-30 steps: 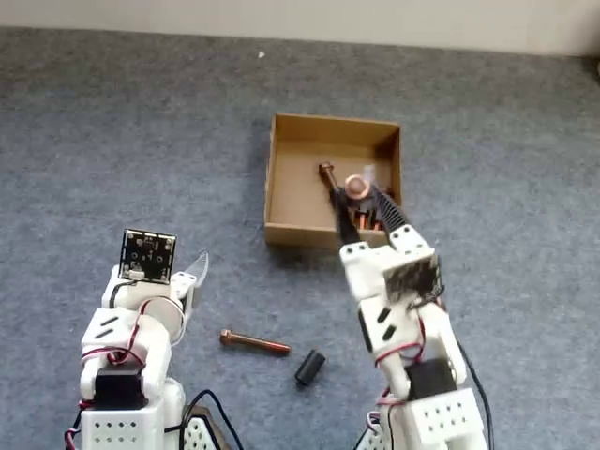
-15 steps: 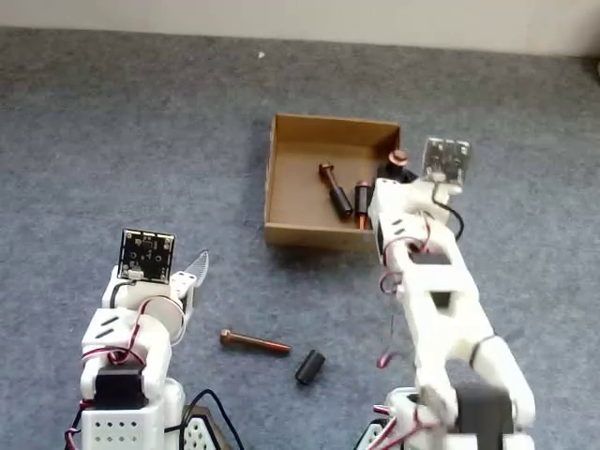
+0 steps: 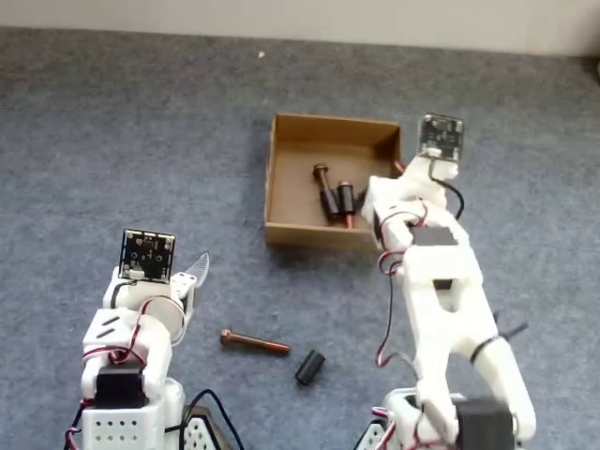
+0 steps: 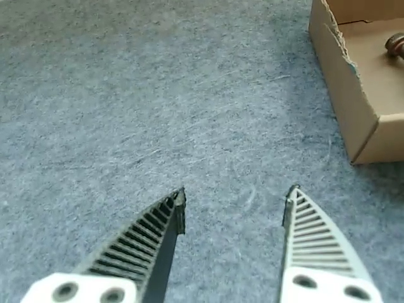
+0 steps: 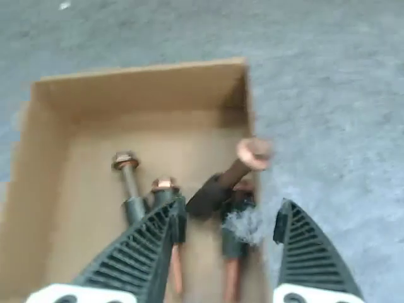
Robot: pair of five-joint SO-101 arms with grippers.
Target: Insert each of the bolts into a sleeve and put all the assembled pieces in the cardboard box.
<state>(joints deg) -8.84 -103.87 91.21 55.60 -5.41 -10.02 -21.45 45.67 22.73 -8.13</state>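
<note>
The cardboard box [image 3: 281, 169] holds several bolts in black sleeves [image 3: 324, 193]. In the right wrist view two of these pieces [image 5: 129, 189] lie side by side. A third piece [image 5: 230, 175] leans tilted against the box wall, with a further one [image 5: 230, 249] under it. My right gripper [image 5: 231, 203] hangs open just above them, holding nothing, and the right arm [image 3: 427, 253] stretches over the box's right wall. A bare copper bolt [image 3: 255, 342] and a loose black sleeve [image 3: 309, 367] lie on the carpet between the arm bases. My left gripper [image 4: 237, 191] is open over bare carpet.
Grey carpet [image 3: 141, 141] covers the whole table. The box's near corner [image 4: 353, 95] stands ahead of the left gripper, with a bolt head [image 4: 396, 44] showing inside. The left arm [image 3: 141, 309] sits folded to the left of the loose bolt.
The right arm went from folded at the box's front, holding an assembled piece, to stretched over its right wall. The piece now lies in the box. The left arm kept still.
</note>
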